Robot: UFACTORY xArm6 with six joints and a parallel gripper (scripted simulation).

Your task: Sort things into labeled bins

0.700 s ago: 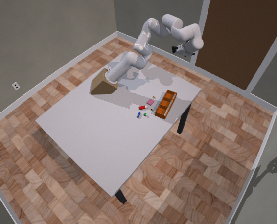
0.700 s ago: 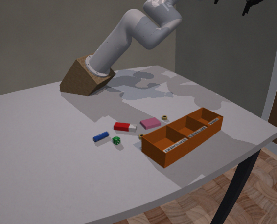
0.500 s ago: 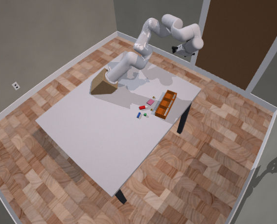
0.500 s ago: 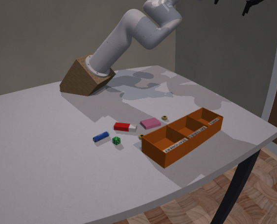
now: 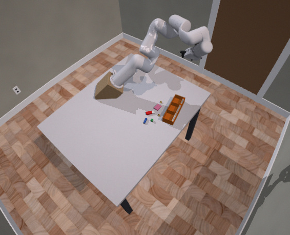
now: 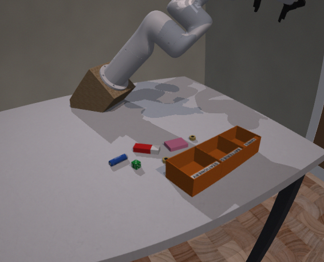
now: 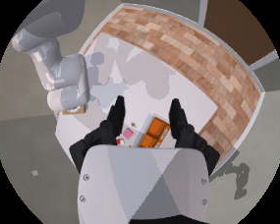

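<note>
Fingers partway closed on air, nothing between them; hanging high above the bins and parts, well clear of every part. No pick started, by my read.

Left to right on the worktop, all far below the fingers:
- blue cylindrical battery, lying on its side
- small green die, just beside the battery
- red block with a white end, eraser-like, flat
- tan ring nut, close against the near bin's corner
- flat pink rectangular pad
- second tan ring nut, near the pad
- orange three-compartment bin row, all compartments empty. Near label reads STATIONERY, middle BATTERIES; far one too small to read, maybe GAMES.

Parts are clustered on the open side of the bins, so each transfer should be short. Nuts likely stay put if no label covers them.
</note>
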